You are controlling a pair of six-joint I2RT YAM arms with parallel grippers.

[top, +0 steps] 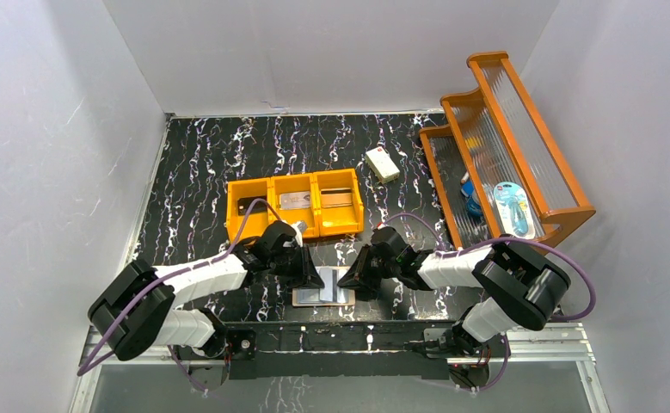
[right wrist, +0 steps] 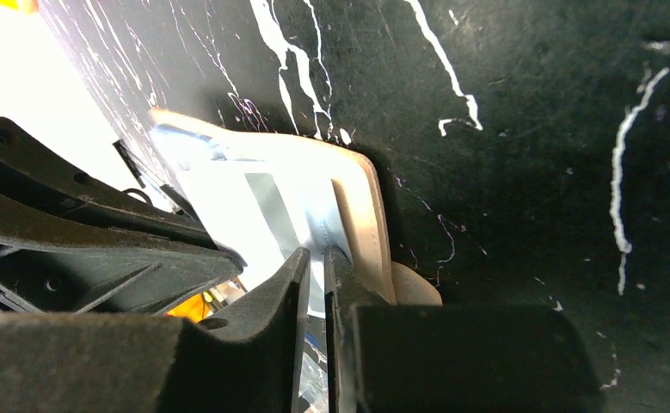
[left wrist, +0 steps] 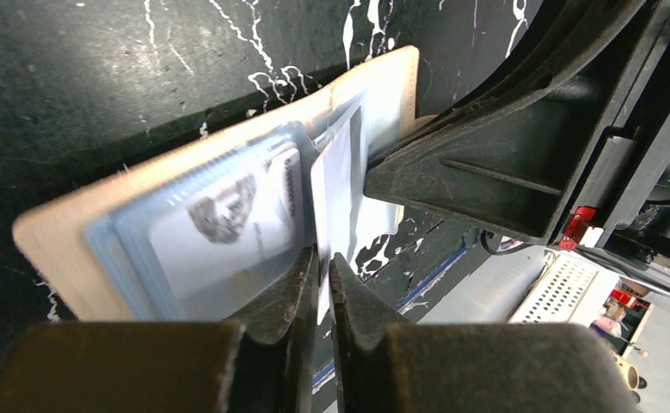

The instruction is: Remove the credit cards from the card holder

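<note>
Peach-pink card holder [top: 322, 293] [left wrist: 47, 232] [right wrist: 367, 206], lying open on the black marbled table [top: 193, 155] near its front edge, pale blue pockets up, a credit card [left wrist: 228, 228] with a printed portrait in the left pocket. The left gripper [top: 310, 277] [left wrist: 321, 258] is pinched together on a thin pale edge at the holder's fold, and the right gripper [top: 353, 280] [right wrist: 314, 258] is nipped onto its right panel, both crowding over it from the sides. Behind stand an orange three-compartment bin [top: 294, 182], a small white box [top: 382, 163] and, far right, an orange rack [top: 563, 185].

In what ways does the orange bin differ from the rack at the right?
The bin is bright yellow-orange and smaller, the rack browner and larger. The bin has three compartments side by side; the rack has stepped tiers with ribbed clear panels. Both hold things.
</note>
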